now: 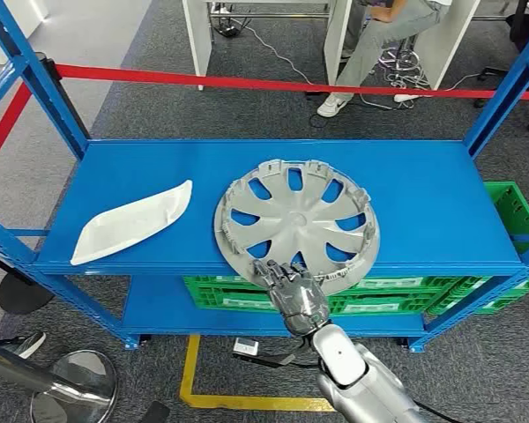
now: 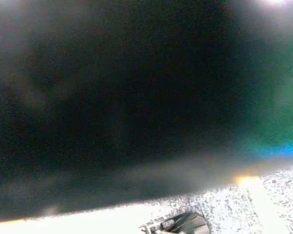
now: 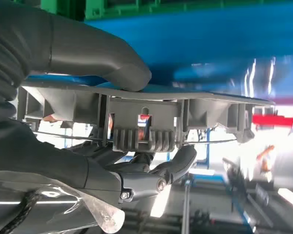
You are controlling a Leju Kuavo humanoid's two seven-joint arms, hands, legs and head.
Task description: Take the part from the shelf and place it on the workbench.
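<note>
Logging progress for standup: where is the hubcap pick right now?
Done: the right hand has reached the shelf. In hand: it grips the near rim of the hubcap, thumb on one face and fingers on the other. Left: lifting it off and carrying it to the workbench.

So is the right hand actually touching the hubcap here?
Touching. In the right wrist view the right hand has its thumb on one face of the hubcap rim, fingers on the other.
</note>
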